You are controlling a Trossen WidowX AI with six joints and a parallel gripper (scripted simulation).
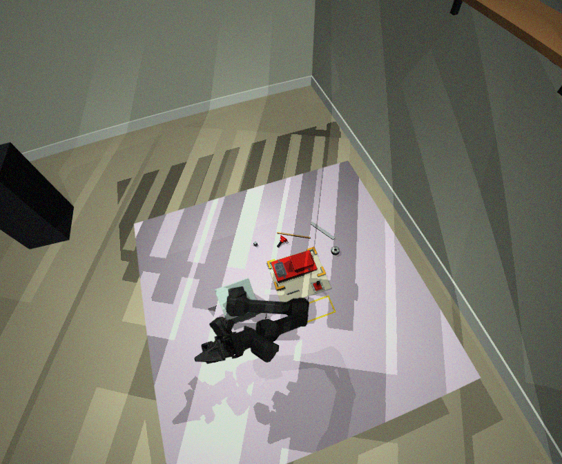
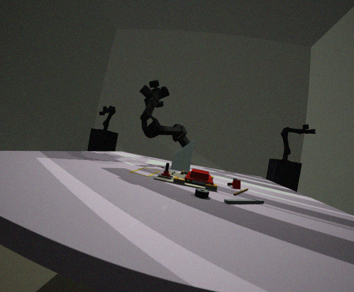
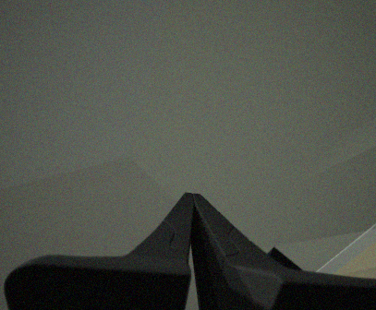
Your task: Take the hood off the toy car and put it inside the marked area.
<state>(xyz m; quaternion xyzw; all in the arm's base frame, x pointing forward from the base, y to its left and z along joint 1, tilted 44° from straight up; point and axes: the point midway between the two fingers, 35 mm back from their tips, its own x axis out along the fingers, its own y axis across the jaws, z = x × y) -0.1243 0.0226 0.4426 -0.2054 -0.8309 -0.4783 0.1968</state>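
Hood comes first: I take it to be the raised red block [image 1: 302, 261] [image 2: 199, 174], and it sits on the toy car [image 1: 284, 275] [image 2: 189, 180]. I judge that nothing of the task is done; the grasp, the lift, the carry, the set-down and the release are all left.

Under the car lies a pale board [image 1: 299, 286] [image 2: 192, 187], with orange-yellow corner brackets [image 1: 322, 272] [image 2: 179, 180] around the car. I see no bin or walled box; the board is the nearest thing to a holder, and the car is what it bears. Beside the car, towards the marked area, stands a red piece with a black post [image 1: 317, 285] [image 2: 166, 173].

Beyond that piece, out from the car, is the marked area [image 1: 335, 312] [image 2: 139, 174], a yellow outline. My arm hides part of it from the top view, and the part I can see holds no hood. On the car's other side are a dark ring [image 1: 335, 250] [image 2: 202, 193] and a grey bar [image 1: 322, 230] [image 2: 244, 201].

My gripper [image 1: 195, 358] [image 2: 152, 95] [image 3: 190, 200] is well apart from the car, fingertips pressed together on nothing; I would need to spread them before reaching for the block.
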